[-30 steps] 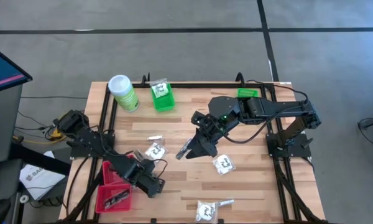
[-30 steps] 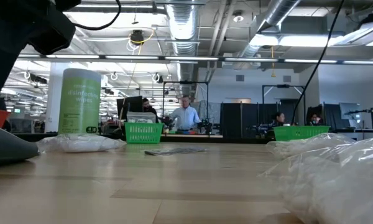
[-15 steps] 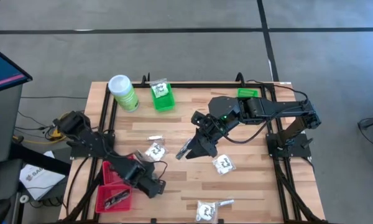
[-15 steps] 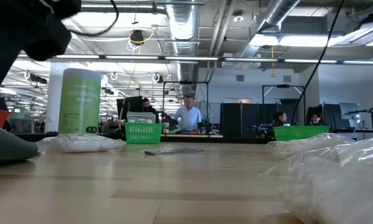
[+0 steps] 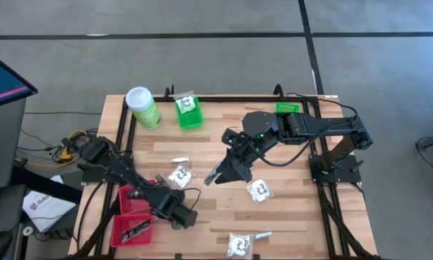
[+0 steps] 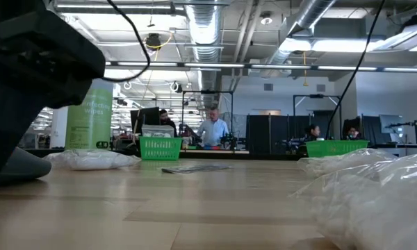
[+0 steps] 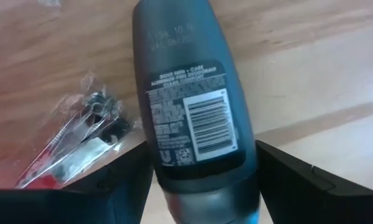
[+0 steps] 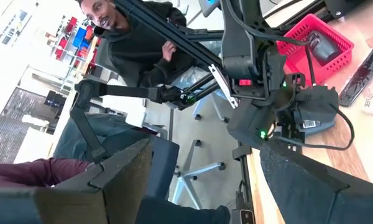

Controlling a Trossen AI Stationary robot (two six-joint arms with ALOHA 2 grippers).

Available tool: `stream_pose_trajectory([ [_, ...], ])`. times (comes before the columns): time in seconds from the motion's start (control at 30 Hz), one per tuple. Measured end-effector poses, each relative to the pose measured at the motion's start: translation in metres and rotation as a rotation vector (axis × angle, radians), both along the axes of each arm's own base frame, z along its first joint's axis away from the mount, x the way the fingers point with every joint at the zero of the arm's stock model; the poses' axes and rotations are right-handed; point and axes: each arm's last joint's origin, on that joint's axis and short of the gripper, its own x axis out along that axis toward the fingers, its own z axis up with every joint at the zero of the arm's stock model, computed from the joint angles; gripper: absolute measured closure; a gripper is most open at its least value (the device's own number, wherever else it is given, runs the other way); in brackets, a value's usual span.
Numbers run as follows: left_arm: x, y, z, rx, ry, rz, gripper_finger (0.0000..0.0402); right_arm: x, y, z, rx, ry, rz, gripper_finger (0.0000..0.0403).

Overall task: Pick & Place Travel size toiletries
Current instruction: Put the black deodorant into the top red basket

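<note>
A dark grey deodorant stick (image 7: 186,81), one of the toiletries, lies flat on the wooden table, label up, near the red basket (image 5: 133,217). My left gripper (image 7: 202,149) is low over it, open, one finger on each side of the stick. In the high view the gripper (image 5: 182,215) hides the stick. In the low view the stick (image 6: 31,165) shows grey under the dark gripper (image 6: 35,69). My right gripper (image 5: 216,175) hangs open over the table's middle, holding nothing. White packets (image 5: 179,175) (image 5: 260,190) (image 5: 239,244) lie on the wood. My left gripper comes at the stick from above, pointing steeply down. Its fingers (image 7: 121,177) lie across the stick, on either side of its labelled lower half (image 7: 196,134). Whether they touch its sides I cannot tell. The stick rests flat on the table.
A clear packet of silvery tools (image 7: 81,137) lies close beside the stick. The red basket holds dark items. A green basket (image 5: 189,112) and a light-green canister (image 5: 143,107) stand at the far left, another green basket (image 5: 287,108) at the far right. A person (image 8: 130,43) stands beyond the table.
My left gripper has come down onto the dark grey stick. In the low view its dark body now fills the upper left just above the stick. The stick has stayed where it was.
</note>
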Motion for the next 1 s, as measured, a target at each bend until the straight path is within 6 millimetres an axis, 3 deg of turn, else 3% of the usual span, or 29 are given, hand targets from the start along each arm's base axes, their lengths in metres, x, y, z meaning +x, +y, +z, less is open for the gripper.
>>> stream_pose_trajectory([
  [0.13,0.003,0.002,-0.004,-0.009,0.013,-0.024,0.0150,0.000,0.000,0.000,0.000,0.000,0.000,0.0111],
  [0.33,0.003,0.004,-0.001,-0.003,0.001,-0.047,0.0197,0.000,0.000,0.000,0.000,0.000,0.000,0.0111],
  [0.63,0.002,0.004,0.003,0.027,-0.051,-0.142,0.0197,0.000,0.000,0.000,0.000,0.000,-0.001,0.0111],
  [0.83,-0.002,0.012,0.037,0.072,-0.190,-0.213,0.0197,0.000,0.000,0.000,0.000,0.000,0.000,0.0111],
  [1.0,-0.023,0.029,0.071,0.141,-0.197,-0.274,0.0197,0.000,0.000,0.000,0.001,-0.005,0.000,0.0111],
])
